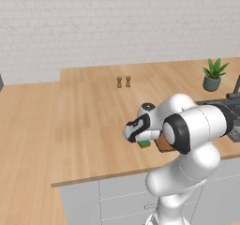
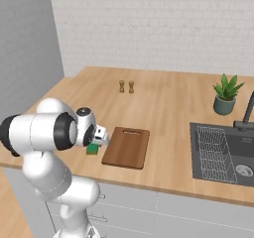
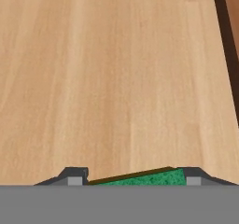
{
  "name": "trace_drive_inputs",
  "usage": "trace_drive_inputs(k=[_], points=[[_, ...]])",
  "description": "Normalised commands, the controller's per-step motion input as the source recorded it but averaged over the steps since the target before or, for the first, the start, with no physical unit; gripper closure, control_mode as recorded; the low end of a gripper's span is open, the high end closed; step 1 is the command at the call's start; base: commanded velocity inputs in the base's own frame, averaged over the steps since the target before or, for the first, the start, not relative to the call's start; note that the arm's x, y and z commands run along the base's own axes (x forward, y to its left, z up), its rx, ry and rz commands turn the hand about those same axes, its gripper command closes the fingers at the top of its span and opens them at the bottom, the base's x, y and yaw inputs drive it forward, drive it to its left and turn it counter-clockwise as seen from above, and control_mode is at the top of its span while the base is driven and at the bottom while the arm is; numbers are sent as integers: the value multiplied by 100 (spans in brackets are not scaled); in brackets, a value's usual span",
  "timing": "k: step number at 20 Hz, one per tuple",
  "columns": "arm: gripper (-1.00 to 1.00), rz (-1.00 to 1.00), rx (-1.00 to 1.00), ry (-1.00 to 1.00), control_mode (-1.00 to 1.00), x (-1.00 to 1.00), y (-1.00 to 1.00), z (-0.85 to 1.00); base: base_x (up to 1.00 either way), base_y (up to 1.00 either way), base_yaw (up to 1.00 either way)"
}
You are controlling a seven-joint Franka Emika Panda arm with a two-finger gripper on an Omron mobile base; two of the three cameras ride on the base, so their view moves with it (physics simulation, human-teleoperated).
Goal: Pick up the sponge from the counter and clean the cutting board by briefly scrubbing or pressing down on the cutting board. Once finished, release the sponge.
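Down low at the front of the big light wood-grain table [image 2: 168,108], the white arm's two-finger gripper [image 3: 130,181] is pinching the small bright green rectangular sponge [image 3: 142,178]. The hand view shows it best: the two dark fingertips [image 3: 74,177] stand on either side of the green block, pressed against its ends, and the sponge sits tilted between them, one end higher than the other. Beyond it stretches bare pale wood grain, and the dark edge of the flat reddish-brown wooden cutting board [image 3: 231,36] slips in at the upper right corner of that view.

From the right base camera, the sponge [image 2: 92,148] peeks out as a green patch under the gripper [image 2: 97,142], just beside the left long edge of the cutting board [image 2: 127,147], near it but not on it. The board lies flat near the table's front edge, its slot handle at the far short end. From the left base camera, the sponge [image 1: 144,143] shows as a sliver of green beneath the gripper [image 1: 140,137], with a corner of the cutting board [image 1: 162,143] poking out behind the arm's big white forearm.

Further back stand two small brown shakers [image 2: 126,87] side by side, a spiky green plant in a grey-green pot [image 2: 225,95] toward the right, and a dark sink [image 2: 223,152] with a dark tap [image 2: 246,114].
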Motion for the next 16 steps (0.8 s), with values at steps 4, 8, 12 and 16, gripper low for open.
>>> trace_drive_inputs(k=[4, 8, 12, 16], points=[[100, -6, -5, -8, -100, 3, 6, 15, 0, 0, 0], [100, -9, -13, -3, -100, 15, 1, 25, 0, 0, 0], [100, -5, -6, 6, -100, 33, -3, 48, 0, 0, 0], [100, 0, 0, 25, -100, 59, -17, 62, 0, 0, 0]])
